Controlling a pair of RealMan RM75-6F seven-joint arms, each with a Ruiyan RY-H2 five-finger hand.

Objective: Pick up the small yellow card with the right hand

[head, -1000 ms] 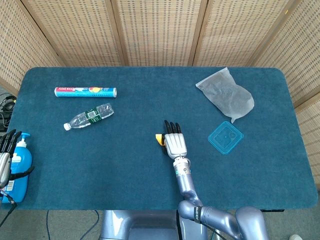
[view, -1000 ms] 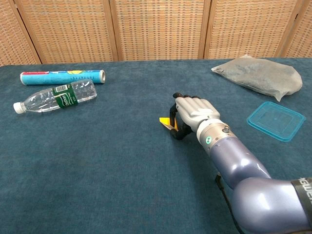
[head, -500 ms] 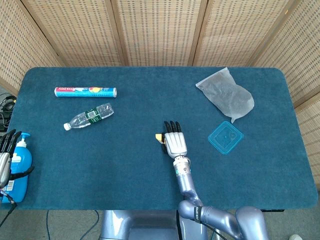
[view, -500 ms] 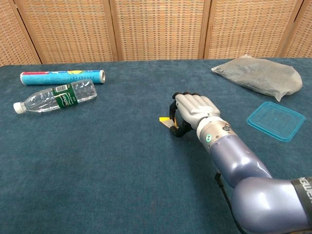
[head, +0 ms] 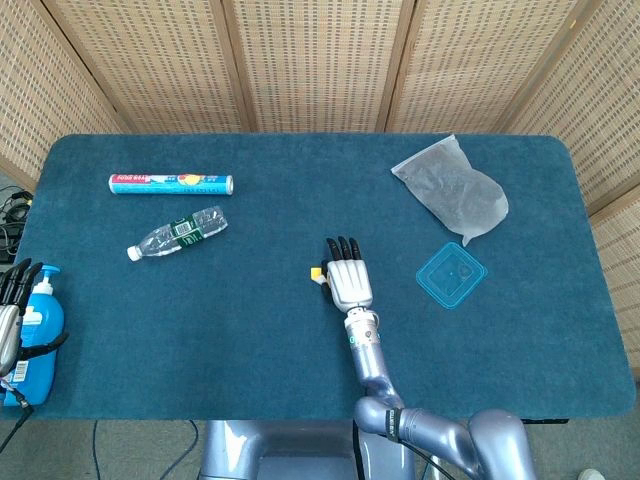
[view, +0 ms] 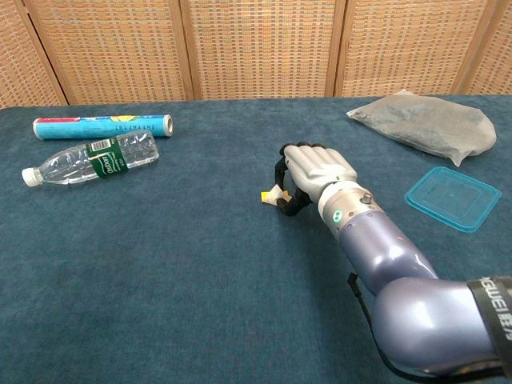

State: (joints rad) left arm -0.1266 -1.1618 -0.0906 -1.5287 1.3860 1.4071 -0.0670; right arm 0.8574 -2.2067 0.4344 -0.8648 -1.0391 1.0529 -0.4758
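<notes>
**A:** Since a second ago the right hand [view: 314, 172] has risen a little and drawn back toward the far side, and the card [view: 270, 195] has gone with it; less yellow shows now.

**B:** So it has the card?

**A:** I judge so. The card sits pinched at the hand's left side between the thumb and the curled fingers [view: 282, 178], tipped up on edge, not flat. From above only a sliver of the card [head: 317, 272] pokes out beside the hand [head: 347, 280].

**B:** Why hold it that way?

**A:** Probably because a thin card on cloth gives no edge to get under; tilting it lets the fingertips close on both faces.

**B:** Is it off the table [view: 160, 264]?

**A:** I can't tell; its lower corner looks at or just above the cloth.

**B:** And the other hand?

**A:** The left hand [head: 10, 310] is well away at the table's near left corner, open beside a blue bottle [head: 40, 325], out of the way.
</notes>
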